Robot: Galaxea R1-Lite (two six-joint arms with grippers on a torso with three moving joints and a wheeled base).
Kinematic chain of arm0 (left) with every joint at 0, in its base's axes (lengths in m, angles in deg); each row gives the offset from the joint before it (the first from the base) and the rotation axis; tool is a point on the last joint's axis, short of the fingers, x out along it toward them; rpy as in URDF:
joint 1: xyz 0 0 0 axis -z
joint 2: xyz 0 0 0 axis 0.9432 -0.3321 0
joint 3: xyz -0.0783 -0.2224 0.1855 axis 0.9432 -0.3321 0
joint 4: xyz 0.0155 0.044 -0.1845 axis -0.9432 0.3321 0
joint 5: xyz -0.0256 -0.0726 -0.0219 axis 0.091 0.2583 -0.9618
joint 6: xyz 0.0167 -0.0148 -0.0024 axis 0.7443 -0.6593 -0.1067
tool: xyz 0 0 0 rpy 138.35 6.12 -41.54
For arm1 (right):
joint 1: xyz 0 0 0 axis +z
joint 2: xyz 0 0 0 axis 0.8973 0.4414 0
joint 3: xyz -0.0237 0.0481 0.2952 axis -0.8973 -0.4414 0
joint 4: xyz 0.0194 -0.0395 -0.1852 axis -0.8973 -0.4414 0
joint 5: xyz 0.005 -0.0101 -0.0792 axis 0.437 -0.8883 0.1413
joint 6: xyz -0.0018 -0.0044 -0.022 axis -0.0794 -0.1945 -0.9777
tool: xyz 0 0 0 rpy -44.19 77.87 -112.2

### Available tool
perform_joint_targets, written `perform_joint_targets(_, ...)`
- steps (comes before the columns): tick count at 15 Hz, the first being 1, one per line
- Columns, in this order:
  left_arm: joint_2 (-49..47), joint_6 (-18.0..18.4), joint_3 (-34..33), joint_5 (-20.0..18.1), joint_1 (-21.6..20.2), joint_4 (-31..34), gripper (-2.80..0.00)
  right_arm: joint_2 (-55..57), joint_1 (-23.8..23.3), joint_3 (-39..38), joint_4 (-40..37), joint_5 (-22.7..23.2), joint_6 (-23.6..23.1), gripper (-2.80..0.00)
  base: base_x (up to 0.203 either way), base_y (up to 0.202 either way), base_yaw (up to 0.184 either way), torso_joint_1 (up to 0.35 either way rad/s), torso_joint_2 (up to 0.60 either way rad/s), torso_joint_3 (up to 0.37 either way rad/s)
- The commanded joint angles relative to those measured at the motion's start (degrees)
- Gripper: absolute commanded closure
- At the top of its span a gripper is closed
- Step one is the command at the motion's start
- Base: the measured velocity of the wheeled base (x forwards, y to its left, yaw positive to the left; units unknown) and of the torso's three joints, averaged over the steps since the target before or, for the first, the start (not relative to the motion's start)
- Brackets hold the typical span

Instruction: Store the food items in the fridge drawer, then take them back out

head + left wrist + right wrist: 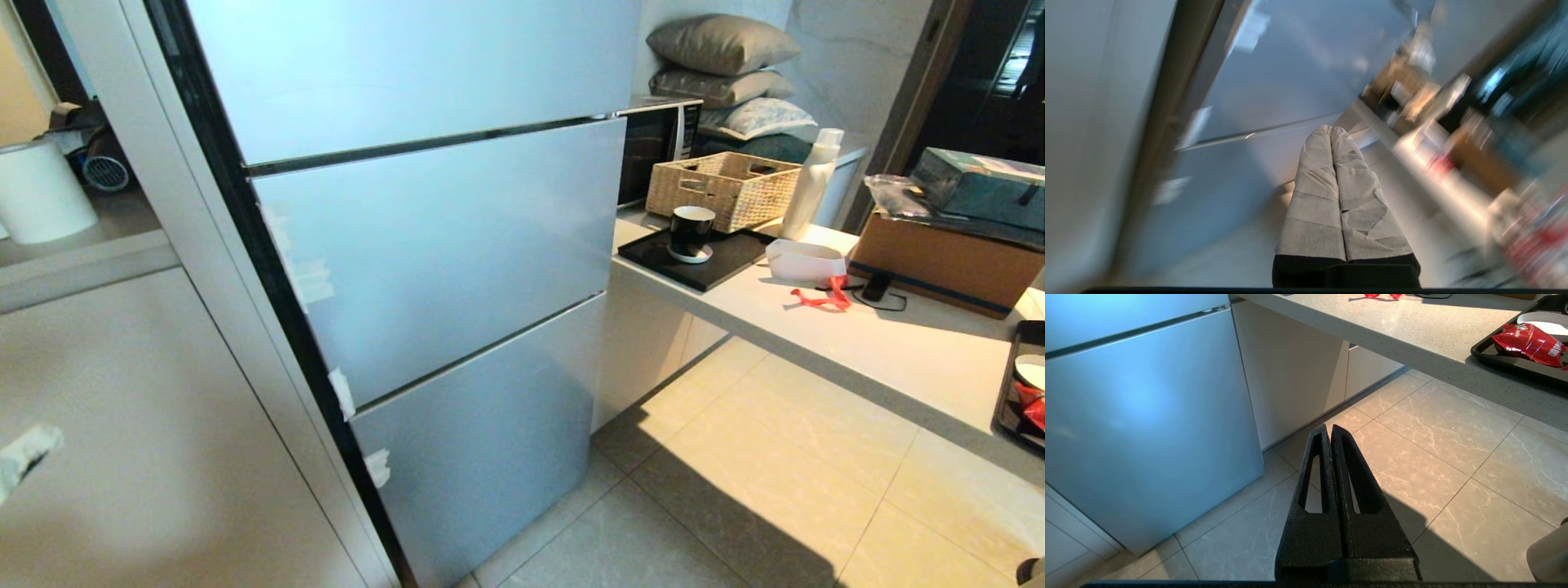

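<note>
- Fridge (441, 245): all silver-blue door panels shut in head view; bits of tape along the left edge. Fridge drawer not visible anywhere, presumably behind a closed panel.
- Food items: can't pick out the red produce for sure. Black tray (1006, 392) at the counter's near right edge holds sth red, cut off by the frame in head view. Right wrist view shows the same tray (1498, 361) w/ a red crinkly packet (1527, 344) and a white dish (1545, 328) behind it; that packet is a snack bag, not fruit. Produce itself hidden or out of frame.
- Left gripper (1331, 130): tape-wrapped fingers (1314, 196) pressed together, nothing between them. Points toward the fridge front near a seam between two panels, not touching as far as I can tell; view is smeared.
- Right gripper (1328, 426): black fingers closed flat against each other, empty. Hangs low over the floor tiles, beside the fridge's lower corner, looks parked.
- Only the left gripper's fingertips show in head view, at the left edge.
- Other stuff on counter (816, 327): wicker basket (722, 188), black mug (691, 231) on a dark mat, white bottle (812, 184), cardboard box (947, 257), red scrap (820, 298). Not task-relevant.
- Progress, my read: basically at the start. Door closed, drawer not out, nothing gripped.
- Left to do: open fridge, pull drawer, fetch items, load them, then take them back out. So all of it.
</note>
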Motion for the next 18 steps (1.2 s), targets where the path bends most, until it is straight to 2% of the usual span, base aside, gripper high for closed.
perform_joint_targets(1, -19.92, -10.75, 4.08, 2.36, 0.18, -10.78, 0.0, 0.01, 0.0, 0.0, 0.04, -0.01, 0.0, 0.0, 0.0, 0.0, 0.0, 0.0, 0.0, 0.0)
perform_joint_targets(4, -31.07, -20.67, 11.04, 5.94, -0.46, -17.78, 0.0, 0.09, 0.0, 0.0, 0.08, -0.01, 0.0, 0.0, 0.0, 0.0, 0.0, 0.0, 0.0, 0.0)
perform_joint_targets(7, -40.76, -27.11, 17.23, 6.6, -5.36, -21.22, 0.0, 0.02, 0.0, 0.0, 0.04, -0.01, 0.0, 0.0, 0.0, 0.0, 0.0, 0.0, 0.0, 0.0)
perform_joint_targets(10, -49.11, -29.1, 21.95, 6.5, -7.65, -22.77, 0.0, 0.09, 0.0, 0.0, 0.02, -0.01, 0.0, 0.0, 0.0, 0.0, 0.0, 0.0, 0.0, 0.0)
perform_joint_targets(14, -58.81, -29.14, 25.54, 3.69, -7.31, -32.17, 0.0, 0.0, 0.0, 0.0, -0.01, -0.01, 0.0, 0.0, 0.0, 0.0, 0.0, 0.0, 0.0, 0.0)
perform_joint_targets(18, -63.49, -28.99, 30.83, 3.31, -6.28, -33.2, 0.0, 0.04, 0.0, 0.0, -0.01, -0.01, 0.0, 0.0, 0.0, 0.0, 0.0, 0.0, 0.0, 0.0)
